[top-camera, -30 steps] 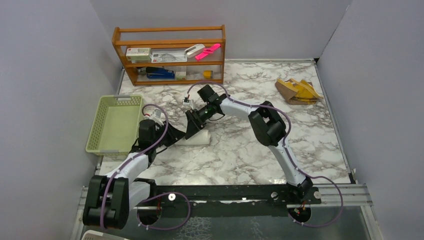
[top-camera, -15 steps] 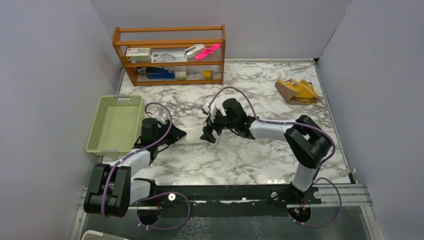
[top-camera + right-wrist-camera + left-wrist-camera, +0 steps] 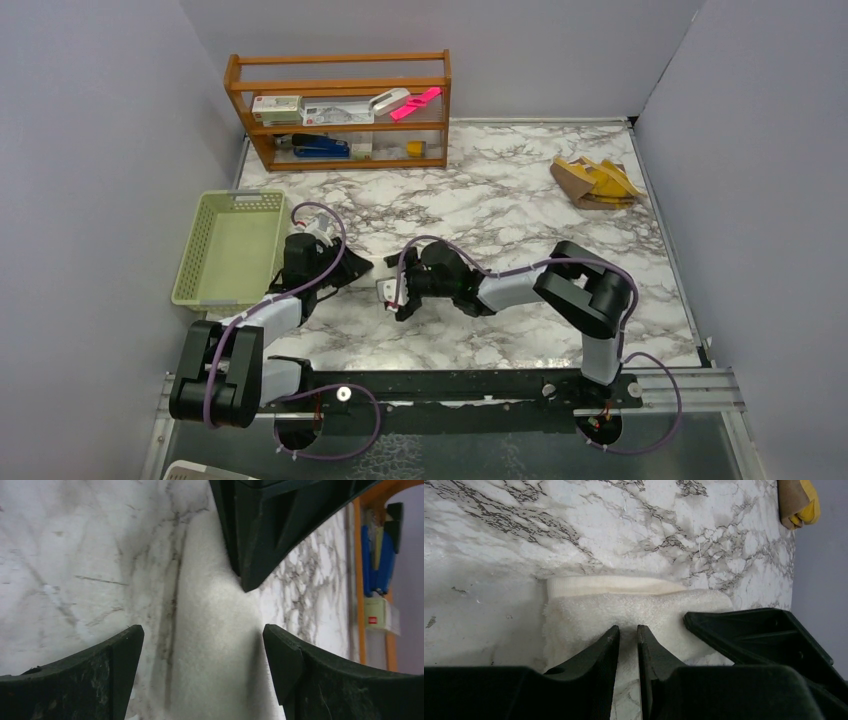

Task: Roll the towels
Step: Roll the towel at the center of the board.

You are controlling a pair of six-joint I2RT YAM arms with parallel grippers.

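Note:
A white textured towel (image 3: 624,602) lies rolled or folded on the marble table, mostly hidden between the two grippers in the top view (image 3: 378,286). My left gripper (image 3: 628,631) is at its near edge, jaws almost together with towel pile in the narrow gap. From the right, my right gripper (image 3: 202,650) stands wide open astride the towel (image 3: 215,645), one finger on each side, and its finger (image 3: 749,630) shows in the left wrist view. The mustard-yellow towel (image 3: 597,182) lies crumpled at the far right corner, apart from both grippers.
A pale green basket (image 3: 228,245) stands just left of the left arm. A wooden shelf (image 3: 340,110) with boxes and a stapler stands at the back left. Grey walls close in the table on three sides.
The right arm turned its wrist at the towel's right end, and its jaws opened wider round it. The left gripper stayed on the towel.

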